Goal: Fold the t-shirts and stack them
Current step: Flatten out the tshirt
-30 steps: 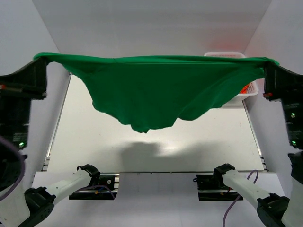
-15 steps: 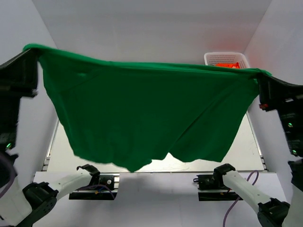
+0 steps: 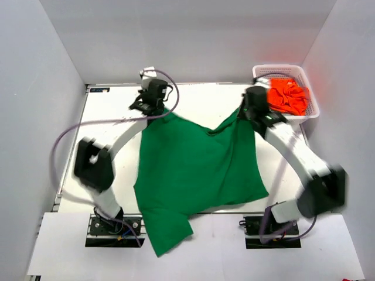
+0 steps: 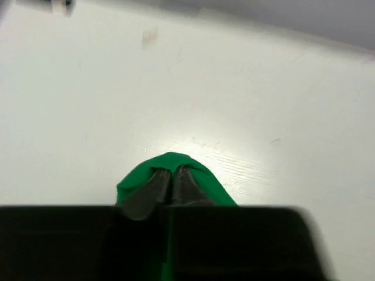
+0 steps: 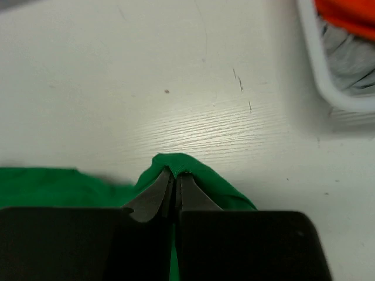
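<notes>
top external, one green t-shirt (image 3: pixel 196 170), one basket (image 3: pixel 280 67)

Bright, even light w/ soft shadows; right arm (image 3: pixel 293 153) motion-blurred, wrist pics soft, glare on table (image 5: pixel 217 123).

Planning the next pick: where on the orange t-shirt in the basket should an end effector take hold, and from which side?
Probably best to pinch a raised fold near the top of the orange t-shirt, coming straight down from above. It lies crumpled in a heap inside the white basket, whose walls ring it and would block a sideways approach. No hem or sleeve shows clearly.
</notes>
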`<action>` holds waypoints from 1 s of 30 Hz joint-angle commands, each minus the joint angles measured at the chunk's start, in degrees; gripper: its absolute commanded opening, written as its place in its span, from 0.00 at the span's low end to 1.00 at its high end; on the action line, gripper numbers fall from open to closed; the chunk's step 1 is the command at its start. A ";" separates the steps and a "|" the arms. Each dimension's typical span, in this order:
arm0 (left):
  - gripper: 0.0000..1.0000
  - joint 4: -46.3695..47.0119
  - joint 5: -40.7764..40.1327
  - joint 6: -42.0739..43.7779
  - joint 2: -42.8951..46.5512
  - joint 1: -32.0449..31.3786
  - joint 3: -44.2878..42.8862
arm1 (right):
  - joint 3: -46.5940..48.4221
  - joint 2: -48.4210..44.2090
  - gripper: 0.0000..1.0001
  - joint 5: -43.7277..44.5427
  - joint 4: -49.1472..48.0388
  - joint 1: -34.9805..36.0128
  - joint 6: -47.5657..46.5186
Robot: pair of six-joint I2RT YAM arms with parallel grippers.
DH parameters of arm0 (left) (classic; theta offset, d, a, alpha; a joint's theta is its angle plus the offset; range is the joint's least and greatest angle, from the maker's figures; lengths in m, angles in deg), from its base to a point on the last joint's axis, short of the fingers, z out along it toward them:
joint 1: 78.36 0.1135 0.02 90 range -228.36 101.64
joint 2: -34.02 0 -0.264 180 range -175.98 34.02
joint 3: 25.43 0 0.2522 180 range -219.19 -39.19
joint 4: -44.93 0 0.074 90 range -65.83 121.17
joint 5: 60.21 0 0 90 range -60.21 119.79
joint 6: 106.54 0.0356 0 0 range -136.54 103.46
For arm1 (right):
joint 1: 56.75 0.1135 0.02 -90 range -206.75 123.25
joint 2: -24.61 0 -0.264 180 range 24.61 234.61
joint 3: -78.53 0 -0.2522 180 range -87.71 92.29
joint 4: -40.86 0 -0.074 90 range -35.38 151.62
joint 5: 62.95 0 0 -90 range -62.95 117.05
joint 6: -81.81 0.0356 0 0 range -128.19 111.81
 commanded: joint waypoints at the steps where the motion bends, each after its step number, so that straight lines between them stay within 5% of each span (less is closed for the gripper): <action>1: 0.21 0.00 -1.72 -5.35 -6.81 5.15 -5.07 | 1.71 9.31 0.00 -2.39 -8.28 -1.10 1.13; 3: 0.48 -6.66 -1.71 -6.22 -18.76 7.18 -15.18 | 9.76 19.42 0.36 -3.81 -6.63 -1.80 -0.54; 4: 0.76 -10.09 -2.23 -6.84 -22.28 7.18 -19.40 | 11.98 21.53 0.53 -4.94 -5.31 -1.89 -0.98; 6: 0.93 -18.08 -1.62 -8.94 -28.35 7.97 -28.18 | 16.81 27.14 0.80 -5.74 0.05 -2.07 -1.34; 8: 1.00 -23.47 -0.83 -8.95 -31.37 8.50 -35.33 | 18.24 27.70 0.90 -5.57 1.55 -1.98 -1.34; 14: 1.00 -18.73 4.17 -8.95 -17.26 8.50 -19.73 | 6.24 17.89 0.90 -5.93 -1.61 -1.98 -1.07; 19: 1.00 -17.25 14.34 -14.12 -4.32 7.09 3.03 | -3.45 11.19 0.90 -6.53 -0.73 -2.07 3.13; 23: 1.00 -6.47 25.35 -15.99 3.08 6.57 21.64 | -13.03 6.79 0.90 -10.13 -1.60 -2.16 6.57; 26: 1.00 0.31 29.14 -15.99 3.79 6.57 28.26 | -18.82 5.21 0.90 -14.70 -4.59 -2.25 7.54; 30: 1.00 -2.39 27.65 -17.48 -1.38 6.57 26.79 | -21.48 6.34 0.90 -17.52 -6.26 -2.24 8.42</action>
